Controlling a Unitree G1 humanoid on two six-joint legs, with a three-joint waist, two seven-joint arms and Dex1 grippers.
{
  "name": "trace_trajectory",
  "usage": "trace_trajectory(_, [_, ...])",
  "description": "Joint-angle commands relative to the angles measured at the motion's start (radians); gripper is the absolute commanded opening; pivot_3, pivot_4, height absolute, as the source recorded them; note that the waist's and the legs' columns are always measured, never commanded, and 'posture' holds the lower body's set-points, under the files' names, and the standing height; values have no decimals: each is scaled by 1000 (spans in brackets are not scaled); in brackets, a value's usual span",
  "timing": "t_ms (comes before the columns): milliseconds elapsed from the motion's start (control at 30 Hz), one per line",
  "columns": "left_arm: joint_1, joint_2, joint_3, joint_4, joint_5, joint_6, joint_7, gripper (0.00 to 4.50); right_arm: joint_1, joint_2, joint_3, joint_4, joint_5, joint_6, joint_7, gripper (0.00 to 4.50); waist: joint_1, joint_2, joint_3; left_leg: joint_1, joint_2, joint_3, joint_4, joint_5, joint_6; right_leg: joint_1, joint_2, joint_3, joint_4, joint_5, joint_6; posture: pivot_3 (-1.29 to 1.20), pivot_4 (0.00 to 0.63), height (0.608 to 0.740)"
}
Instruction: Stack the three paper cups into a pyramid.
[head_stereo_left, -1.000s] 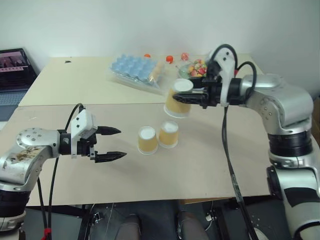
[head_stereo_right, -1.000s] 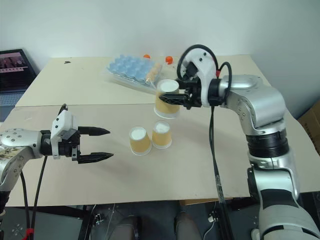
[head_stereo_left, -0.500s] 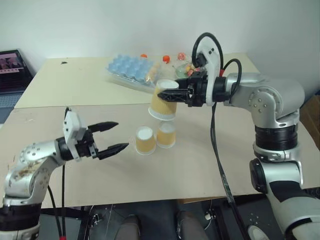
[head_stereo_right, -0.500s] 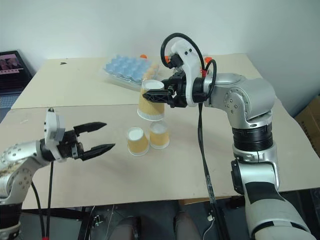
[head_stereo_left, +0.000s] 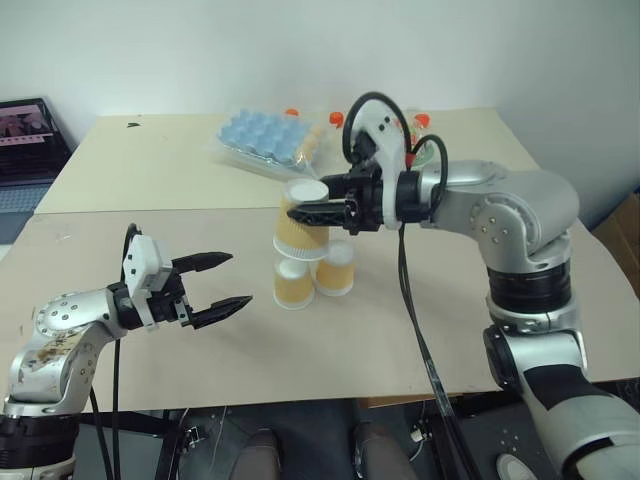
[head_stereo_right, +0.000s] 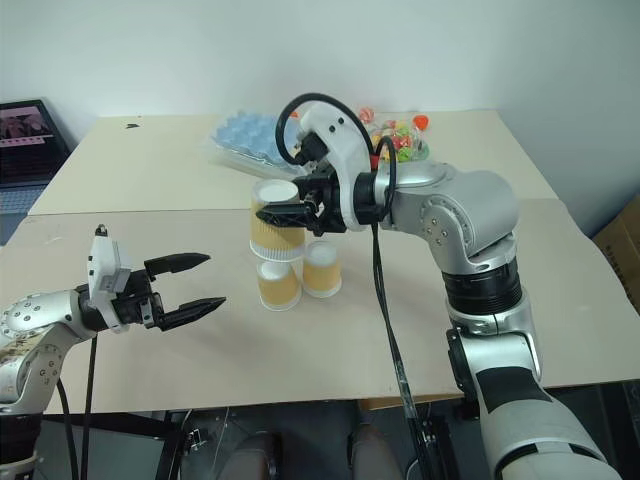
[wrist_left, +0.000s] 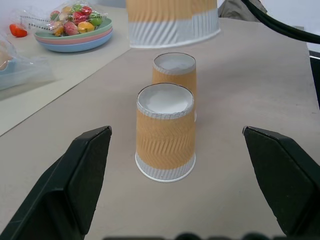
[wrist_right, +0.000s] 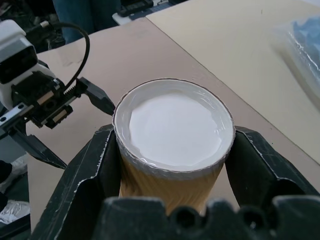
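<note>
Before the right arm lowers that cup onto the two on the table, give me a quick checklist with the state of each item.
1. Right gripper shut on the held paper cup, upside down: ok.
2. Two base cups, the left base cup and the right base cup, upside down, standing close side by side: ok.
3. Held cup centred over the gap between them: not ok; it hangs over the left one.
4. Held cup clear of the base cups: cannot tell.
5. Left gripper open, apart from the cups: ok.
6. Blue egg tray away from the stack: ok.
</note>
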Motion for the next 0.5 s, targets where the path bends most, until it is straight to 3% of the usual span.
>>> trace_trajectory(33, [-19,12,0,-2,8,-21,-2,4500,22,-8,16,-41,-19,-62,6,2725,0,0,0,0,0,0,0,0,0,0,0,0,0,0,0,0,150,740])
trace_trajectory(500, [-43,6,-18,8,20,-16,11,4500,49,-34,67,-22,-90,-168,40,2725,0,0,0,0,0,0,0,0,0,0,0,0,0,0,0,0,150,740])
